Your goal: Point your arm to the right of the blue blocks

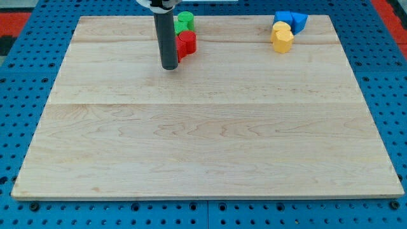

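Note:
Two blue blocks (pixel 290 20) sit together near the top right of the wooden board (pixel 210 140); their shapes are hard to tell apart. Two yellow blocks (pixel 282 37) lie just below and touching them. My tip (pixel 169 66) rests on the board at the upper left-centre, far to the left of the blue blocks. It stands right beside a red block (pixel 187 43), on that block's left. A green block (pixel 184 21) sits just above the red one, partly hidden behind the rod.
The board lies on a blue pegboard table (pixel 25 63). A red surface (pixel 388 13) shows at the view's top corners.

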`<state>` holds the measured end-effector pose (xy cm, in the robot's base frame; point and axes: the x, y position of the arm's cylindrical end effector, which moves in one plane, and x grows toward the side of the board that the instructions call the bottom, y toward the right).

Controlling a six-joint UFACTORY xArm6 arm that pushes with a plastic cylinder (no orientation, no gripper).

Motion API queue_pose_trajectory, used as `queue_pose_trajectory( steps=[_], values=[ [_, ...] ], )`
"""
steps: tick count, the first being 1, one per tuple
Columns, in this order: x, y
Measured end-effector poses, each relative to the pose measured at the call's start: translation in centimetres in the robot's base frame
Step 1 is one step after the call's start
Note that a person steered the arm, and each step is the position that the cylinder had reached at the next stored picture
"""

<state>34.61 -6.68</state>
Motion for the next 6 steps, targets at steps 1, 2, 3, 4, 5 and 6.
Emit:
queue_pose_trajectory(
  steps=[1, 2, 3, 4, 5, 6],
  values=[
    [0.0, 0.0],
    [0.2, 0.2],
    [6.5, 7.1],
    [7.5, 18.4],
    [1.2, 25.2],
    [-4.2, 32.2]
  ],
)
